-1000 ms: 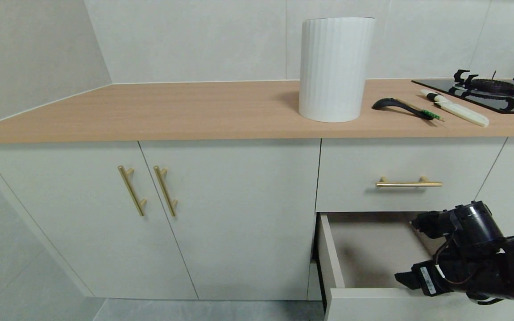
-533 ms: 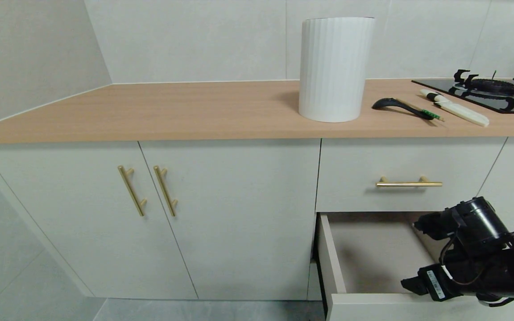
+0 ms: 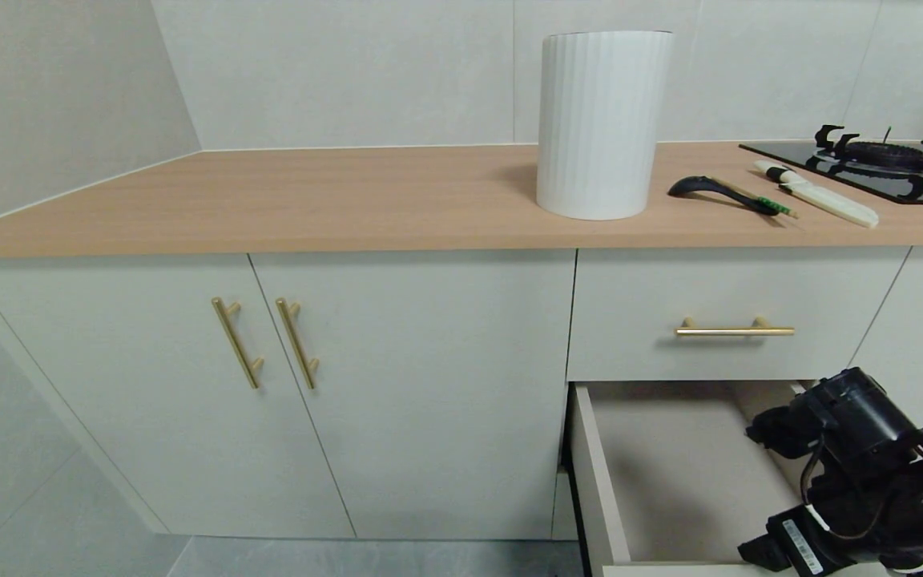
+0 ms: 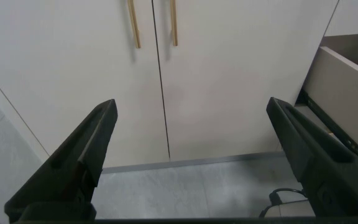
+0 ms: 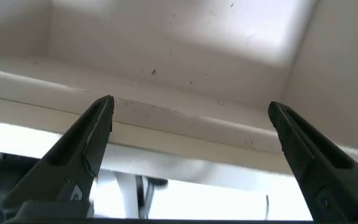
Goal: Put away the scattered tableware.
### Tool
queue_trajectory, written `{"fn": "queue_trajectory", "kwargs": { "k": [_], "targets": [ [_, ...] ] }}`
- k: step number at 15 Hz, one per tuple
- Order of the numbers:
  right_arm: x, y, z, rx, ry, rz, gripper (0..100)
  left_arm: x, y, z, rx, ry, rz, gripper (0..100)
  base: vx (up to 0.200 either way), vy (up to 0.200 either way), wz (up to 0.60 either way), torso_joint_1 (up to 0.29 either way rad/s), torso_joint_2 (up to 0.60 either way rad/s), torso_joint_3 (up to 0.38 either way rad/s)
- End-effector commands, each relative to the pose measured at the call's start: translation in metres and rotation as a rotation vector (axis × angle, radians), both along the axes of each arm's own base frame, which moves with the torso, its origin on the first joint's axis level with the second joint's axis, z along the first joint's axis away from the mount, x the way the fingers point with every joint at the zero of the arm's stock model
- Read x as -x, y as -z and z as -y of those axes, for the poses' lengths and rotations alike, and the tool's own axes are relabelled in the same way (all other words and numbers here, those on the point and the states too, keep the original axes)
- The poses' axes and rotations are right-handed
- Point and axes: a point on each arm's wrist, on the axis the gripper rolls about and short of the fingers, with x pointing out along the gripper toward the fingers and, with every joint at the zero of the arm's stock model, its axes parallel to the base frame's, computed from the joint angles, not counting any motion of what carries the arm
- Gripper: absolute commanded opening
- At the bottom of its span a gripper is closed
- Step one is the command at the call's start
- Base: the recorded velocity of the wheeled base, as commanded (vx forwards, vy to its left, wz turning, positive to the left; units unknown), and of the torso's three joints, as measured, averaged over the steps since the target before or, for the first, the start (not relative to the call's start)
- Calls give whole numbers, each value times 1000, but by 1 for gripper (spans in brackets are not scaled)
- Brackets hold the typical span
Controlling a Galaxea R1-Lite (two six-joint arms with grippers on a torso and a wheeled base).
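Nearer than a second ago, the right arm bends at the frame's lower right over the drawer, now further out. The right gripper has its jaws spread at the drawer's front edge; the left gripper is spread before the cabinet doors. The ladle and knife lie on the countertop, upper right.

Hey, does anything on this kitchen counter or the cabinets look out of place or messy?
Yes. A black ladle, a thin green-tipped stick and a white knife lie loose on the counter beside the stove, and the lower drawer stands pulled open. Nothing looks spilled or broken.
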Motion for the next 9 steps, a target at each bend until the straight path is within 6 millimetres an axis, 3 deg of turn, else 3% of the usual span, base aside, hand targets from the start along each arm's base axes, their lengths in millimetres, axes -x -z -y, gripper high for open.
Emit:
{"fn": "queue_trajectory", "kwargs": {
  "k": [1, 9],
  "targets": [
    [4, -4, -3, -2, -19, 6, 100, 0, 0, 0, 0, -1, 0, 100, 0, 0, 0, 0, 0, 0],
    [26, -6, -2, 87, -124, -143, 100, 0, 0, 0, 0, -1, 0, 100, 0, 0, 0, 0, 0, 0]
  ]
}}
